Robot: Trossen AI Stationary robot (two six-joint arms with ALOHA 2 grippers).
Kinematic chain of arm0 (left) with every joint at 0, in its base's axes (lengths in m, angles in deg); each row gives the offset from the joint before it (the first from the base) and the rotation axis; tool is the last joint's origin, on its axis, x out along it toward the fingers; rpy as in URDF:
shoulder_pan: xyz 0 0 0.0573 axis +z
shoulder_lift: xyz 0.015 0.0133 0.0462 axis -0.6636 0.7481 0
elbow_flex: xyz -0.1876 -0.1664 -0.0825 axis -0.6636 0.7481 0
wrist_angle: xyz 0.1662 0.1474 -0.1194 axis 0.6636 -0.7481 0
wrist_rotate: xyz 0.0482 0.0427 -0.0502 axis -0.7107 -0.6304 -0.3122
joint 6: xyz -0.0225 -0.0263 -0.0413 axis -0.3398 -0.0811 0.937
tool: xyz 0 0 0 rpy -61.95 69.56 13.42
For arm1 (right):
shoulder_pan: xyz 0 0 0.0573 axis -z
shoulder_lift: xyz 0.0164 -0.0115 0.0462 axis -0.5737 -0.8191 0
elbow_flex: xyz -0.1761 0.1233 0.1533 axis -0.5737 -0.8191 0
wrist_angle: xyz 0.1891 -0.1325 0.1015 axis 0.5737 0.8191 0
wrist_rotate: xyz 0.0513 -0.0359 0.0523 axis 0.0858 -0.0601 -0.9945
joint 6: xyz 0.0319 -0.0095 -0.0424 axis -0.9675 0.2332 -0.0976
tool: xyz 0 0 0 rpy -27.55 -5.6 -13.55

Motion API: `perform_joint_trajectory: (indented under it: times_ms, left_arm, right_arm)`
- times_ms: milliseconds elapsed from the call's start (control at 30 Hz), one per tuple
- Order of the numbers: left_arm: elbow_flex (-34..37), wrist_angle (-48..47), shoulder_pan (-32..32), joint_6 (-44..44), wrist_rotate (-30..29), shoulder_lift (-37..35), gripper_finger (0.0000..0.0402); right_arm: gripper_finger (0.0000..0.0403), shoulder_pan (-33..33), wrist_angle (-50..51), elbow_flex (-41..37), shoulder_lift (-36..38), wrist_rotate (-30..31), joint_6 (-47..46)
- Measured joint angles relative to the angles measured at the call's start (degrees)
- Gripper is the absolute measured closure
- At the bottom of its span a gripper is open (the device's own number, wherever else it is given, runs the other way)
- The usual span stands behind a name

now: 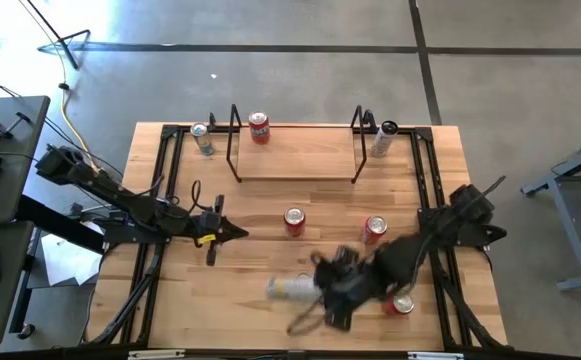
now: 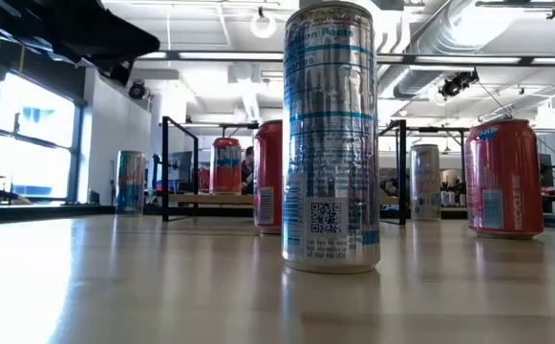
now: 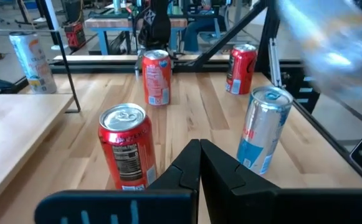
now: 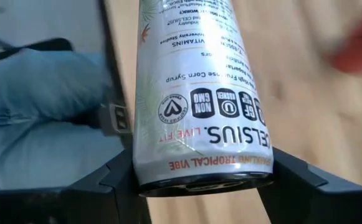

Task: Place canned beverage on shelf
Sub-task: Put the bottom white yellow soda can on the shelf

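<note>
My right gripper point(image 4: 202, 180), a blur over the table's near middle point(image 1: 335, 285), is closed on a white Celsius can point(image 4: 199, 93). The shelf point(image 1: 295, 165), a light-wood board with black wire ends, stands at the far middle, and a red can point(image 1: 259, 127) stands on its far left corner. My left gripper point(image 1: 232, 233) is shut and holds nothing, left of a red can point(image 1: 294, 221) standing mid-table. A tall silver-blue can point(image 2: 331, 139) stands near the front edge. My right gripper pinches the Celsius can between its two fingers point(image 4: 115, 180), which sit on opposite sides of the can's end nearest the wrist point(image 4: 199, 168). The can reaches forward past the fingers, along the way they point. Its far end lies outside the frame.
Two more red cans stand on the right half point(image 1: 374, 230) point(image 1: 400, 303). A silver-blue can point(image 1: 202, 138) stands left of the shelf and a white can with a black top point(image 1: 383, 138) right of it. Black frame rails point(image 1: 425, 180) run along both table sides.
</note>
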Motion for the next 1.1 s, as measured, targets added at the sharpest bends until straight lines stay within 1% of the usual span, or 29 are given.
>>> perform_joint_trajectory:
  times_ms: [133,167,200,300,400,533,633,700,867,1100]
  left_arm:
    - [0.0,-2.8,0.0,0.4,0.1,-3.5,0.0401]
    - [0.0,-3.2,0.0,0.4,0.2,-4.1,0.0401]
    - [0.0,-3.7,0.0,0.4,0.2,-4.7,0.0401]
    - [0.0,-4.6,0.0,0.4,0.2,-5.7,0.0401]
    - [0.1,-6.4,0.0,0.4,0.2,-6.3,0.0401]
    - [0.0,-7.7,0.0,0.4,0.2,-6.3,0.0401]
    - [0.0,-7.5,0.0,0.1,0.6,-6.3,0.0401]
    - [0.0,-7.6,0.0,0.0,0.6,-6.3,0.0401]
    - [0.0,-7.5,0.0,0.0,0.6,-6.3,0.0401]
    - [0.0,-7.4,0.0,0.0,0.7,-6.3,0.0401]
  right_arm:
    - [0.0167,6.4,17.9,11.0,0.0,-4.3,-3.2]
    - [0.0167,8.4,20.9,12.7,0.0,-6.0,-4.2]
    - [0.0167,10.6,21.5,13.3,0.2,-8.0,-4.5]
    - [0.0167,17.2,19.2,13.5,0.7,-17.7,-3.8]
    - [0.0167,22.9,20.7,9.7,0.5,-27.0,-3.5]
    - [0.0167,27.9,19.6,3.0,0.5,-35.2,-2.9]
    - [0.0167,29.5,20.7,-0.5,1.0,-38.2,-3.7]
    - [0.0167,29.8,19.8,-1.8,1.3,-40.0,-4.6]
    - [0.0167,30.0,19.9,-5.4,1.5,-41.0,-7.9]
    - [0.0167,30.7,20.1,-15.5,1.5,-40.9,-7.1]
